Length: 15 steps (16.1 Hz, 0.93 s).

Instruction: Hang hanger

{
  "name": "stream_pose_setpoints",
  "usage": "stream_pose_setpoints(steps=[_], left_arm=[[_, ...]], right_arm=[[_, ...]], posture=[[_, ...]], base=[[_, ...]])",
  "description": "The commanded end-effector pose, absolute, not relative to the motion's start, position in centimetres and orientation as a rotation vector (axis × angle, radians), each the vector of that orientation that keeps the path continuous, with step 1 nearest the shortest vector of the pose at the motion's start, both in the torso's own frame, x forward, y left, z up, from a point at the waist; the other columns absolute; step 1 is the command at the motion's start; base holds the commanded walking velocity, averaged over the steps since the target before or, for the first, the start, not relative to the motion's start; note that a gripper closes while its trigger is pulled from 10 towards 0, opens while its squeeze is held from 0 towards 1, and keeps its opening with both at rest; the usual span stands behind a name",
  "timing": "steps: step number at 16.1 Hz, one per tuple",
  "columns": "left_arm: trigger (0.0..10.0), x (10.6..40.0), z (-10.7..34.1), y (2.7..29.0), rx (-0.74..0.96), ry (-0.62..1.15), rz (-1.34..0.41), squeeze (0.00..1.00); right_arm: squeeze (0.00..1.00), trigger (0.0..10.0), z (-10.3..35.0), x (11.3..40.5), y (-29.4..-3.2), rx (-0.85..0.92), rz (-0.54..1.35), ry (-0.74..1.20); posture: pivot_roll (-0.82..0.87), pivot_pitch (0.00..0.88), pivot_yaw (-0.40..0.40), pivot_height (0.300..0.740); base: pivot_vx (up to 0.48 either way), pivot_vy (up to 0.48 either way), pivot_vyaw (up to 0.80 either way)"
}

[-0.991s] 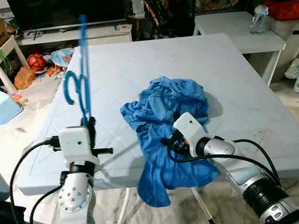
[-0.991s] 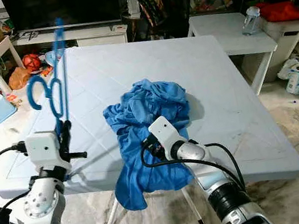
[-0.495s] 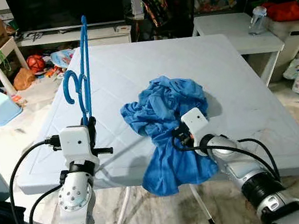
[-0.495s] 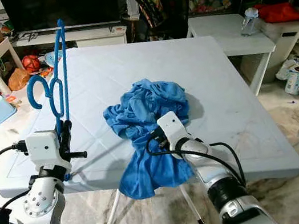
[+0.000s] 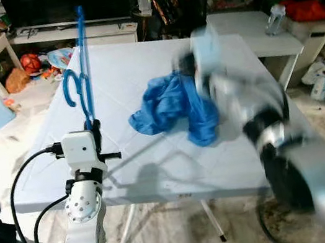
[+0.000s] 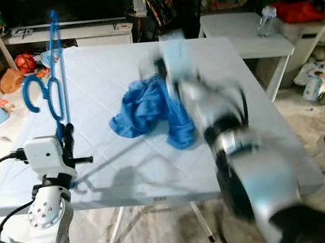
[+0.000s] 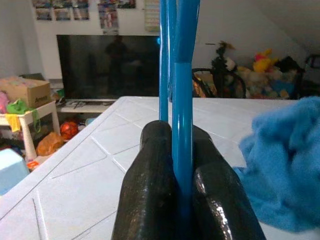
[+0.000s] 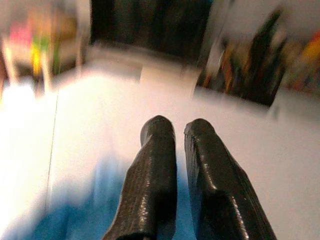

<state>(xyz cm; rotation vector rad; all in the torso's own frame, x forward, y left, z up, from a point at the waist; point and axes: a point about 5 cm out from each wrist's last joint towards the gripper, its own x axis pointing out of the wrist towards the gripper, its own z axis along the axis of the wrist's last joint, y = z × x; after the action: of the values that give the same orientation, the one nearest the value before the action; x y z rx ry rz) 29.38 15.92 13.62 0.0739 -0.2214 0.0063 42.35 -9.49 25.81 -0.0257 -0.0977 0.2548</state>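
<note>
Blue shirt [image 5: 172, 104], previously draped off the worktop [image 5: 157, 160] edge, lay fully on it. The right hand [image 8: 177, 135], nearly closed and empty, had swung up; the left hand [image 7: 182, 165] clamped the hanger [image 5: 82, 79], garment not yet threaded.

Head stereo downward; wrist close-ups

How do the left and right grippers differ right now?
1. The left gripper is shut on the hanger, holding it upright; the right gripper has nothing visible between its near-closed fingers.
2. The left gripper shows sharp beside the table's near left edge; the right gripper is motion-blurred, raised over the table above the shirt.

Both have two black fingers.
</note>
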Motion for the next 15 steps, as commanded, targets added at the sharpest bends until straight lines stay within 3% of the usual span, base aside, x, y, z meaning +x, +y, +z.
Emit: stream_pose_setpoints(steps=[1,2,3,4,5,6,7,8,11,14,15], left_arm=[[10.0,28.9,10.7,16.4,0.070,-0.083,0.047,0.00],[10.0,28.8,10.6,16.7,0.073,-0.084,0.070,0.00],[10.0,28.7,10.5,16.9,0.080,-0.085,0.093,0.00],[10.0,28.7,10.4,17.0,0.086,-0.083,0.108,0.00],[10.0,28.7,10.3,17.2,0.090,-0.077,0.132,0.00],[10.0,28.7,10.1,17.4,0.090,-0.064,0.159,0.00],[10.0,28.7,9.9,17.5,0.084,-0.055,0.164,0.00],[10.0,28.7,9.9,17.5,0.076,-0.050,0.158,0.00],[10.0,29.3,9.8,17.2,0.051,-0.020,0.080,0.00],[10.0,30.3,10.2,16.9,0.018,-0.006,0.042,0.00],[10.0,30.5,10.1,16.6,-0.090,0.044,-0.018,0.00]], right_arm=[[0.00,0.0,30.5,42.5,-10.6,0.043,0.186,-0.272],[0.00,0.0,32.1,42.5,-10.8,0.052,0.168,-0.323],[0.00,2.0,32.1,42.5,-10.8,0.029,0.163,-0.325],[0.00,8.7,31.0,42.6,-10.7,-0.013,0.166,-0.284],[0.00,10.0,27.7,42.6,-10.5,-0.102,0.185,-0.173],[0.00,10.0,24.5,42.5,-11.0,-0.158,0.187,-0.065],[0.00,10.0,21.3,42.0,-12.2,-0.095,0.171,0.015],[1.00,10.0,19.9,41.6,-13.2,-0.090,0.170,0.035],[1.00,10.0,17.3,40.6,-16.6,-0.068,0.129,0.066],[1.00,10.0,17.2,40.4,-17.7,-0.069,0.140,0.059],[1.00,10.0,17.5,40.5,-17.7,-0.055,0.151,0.055]], posture=[[0.05,0.000,-0.176,0.740],[0.05,0.000,-0.186,0.740],[0.06,0.000,-0.197,0.740],[0.06,0.000,-0.198,0.740],[0.06,0.000,-0.201,0.740],[0.06,0.000,-0.201,0.740],[0.06,0.000,-0.201,0.740],[0.05,0.000,-0.190,0.740],[0.01,0.000,-0.133,0.740],[0.00,0.000,-0.094,0.740],[0.00,0.000,-0.084,0.740]], base=[[0.000,0.000,0.00],[0.000,0.000,0.00],[0.000,0.000,0.00],[0.000,0.000,0.00],[0.000,0.000,0.00],[0.000,0.000,0.00],[0.000,0.000,0.00],[0.000,0.000,0.00],[0.000,0.000,0.00],[0.000,0.000,0.00],[0.000,0.000,0.00]])
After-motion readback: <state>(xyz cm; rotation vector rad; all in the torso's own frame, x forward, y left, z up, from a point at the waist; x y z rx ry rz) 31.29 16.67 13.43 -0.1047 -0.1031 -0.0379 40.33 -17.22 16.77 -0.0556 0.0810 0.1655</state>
